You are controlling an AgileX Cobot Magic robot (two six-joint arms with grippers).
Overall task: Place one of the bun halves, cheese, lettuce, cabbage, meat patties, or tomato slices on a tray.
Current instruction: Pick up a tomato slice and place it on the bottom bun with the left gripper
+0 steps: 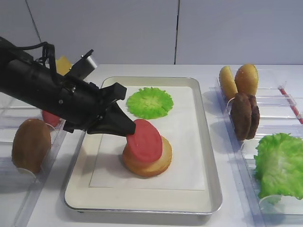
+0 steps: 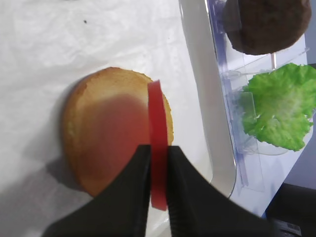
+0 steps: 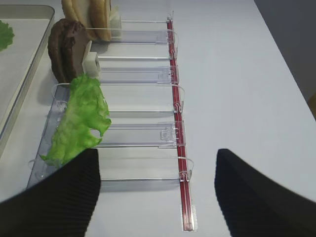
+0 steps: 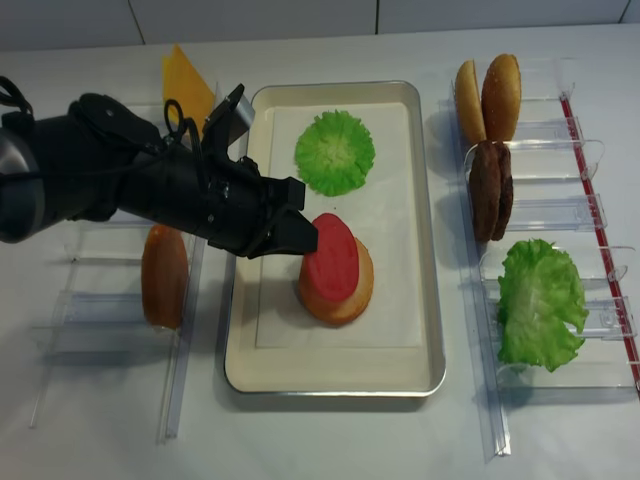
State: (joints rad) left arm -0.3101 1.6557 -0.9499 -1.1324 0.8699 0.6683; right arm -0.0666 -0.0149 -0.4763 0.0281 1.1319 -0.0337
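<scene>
Bright, even overhead light, soft shadows; close end effector fingers [image 3: 54, 197] blur in wrist views.

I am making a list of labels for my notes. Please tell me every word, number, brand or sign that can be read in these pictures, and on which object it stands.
None: no readable text shows on the tray, the racks, the food or either arm.

White table [image 4: 330, 440] bearing silver tray [image 4: 436, 300] between clear plastic racks [image 4: 560, 215].
</scene>
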